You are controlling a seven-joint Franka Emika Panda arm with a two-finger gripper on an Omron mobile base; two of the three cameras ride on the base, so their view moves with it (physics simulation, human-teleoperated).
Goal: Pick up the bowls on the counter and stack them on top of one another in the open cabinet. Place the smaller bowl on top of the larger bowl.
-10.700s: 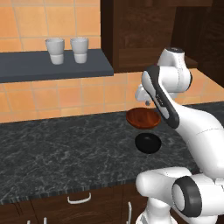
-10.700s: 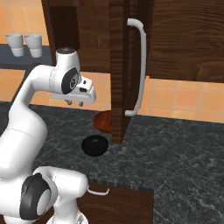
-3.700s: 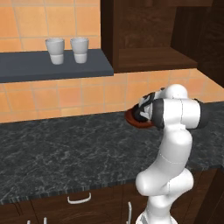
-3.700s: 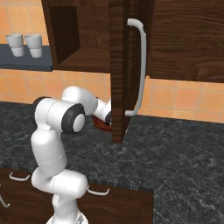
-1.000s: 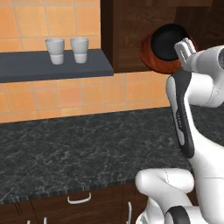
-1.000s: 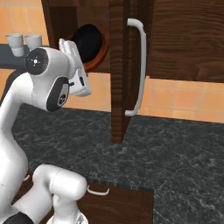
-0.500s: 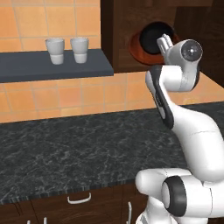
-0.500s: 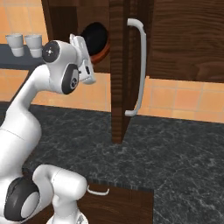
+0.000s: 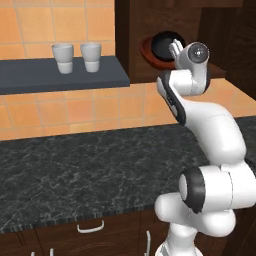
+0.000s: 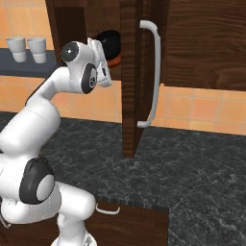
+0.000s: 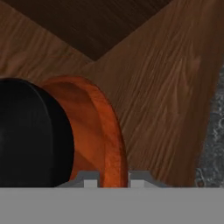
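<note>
The reddish-brown wooden larger bowl (image 9: 147, 49) (image 10: 115, 61) (image 11: 110, 138) is held up inside the open dark brown cabinet (image 9: 165, 15) (image 11: 166, 83), tipped on its side. The glossy black smaller bowl (image 9: 164, 44) (image 10: 109, 41) (image 11: 30, 135) rests nested in it. My gripper (image 9: 175, 49) (image 10: 103, 54) (image 11: 113, 180) is shut on the brown bowl's rim, one finger on each side of it. The shelf board under the bowls is partly hidden by my arm.
The cabinet door (image 10: 129, 96) stands open to the right of my arm, its long pale handle (image 10: 151, 72) facing out. Two white cups (image 9: 75, 56) (image 10: 26, 49) stand on the blue-grey wall shelf (image 9: 60, 80). The marble counter (image 9: 75, 170) (image 10: 192, 163) lies below.
Both bowls, nested, went from the counter up into the cabinet in my gripper. Over the last second they moved left and deeper into the cabinet opening.
</note>
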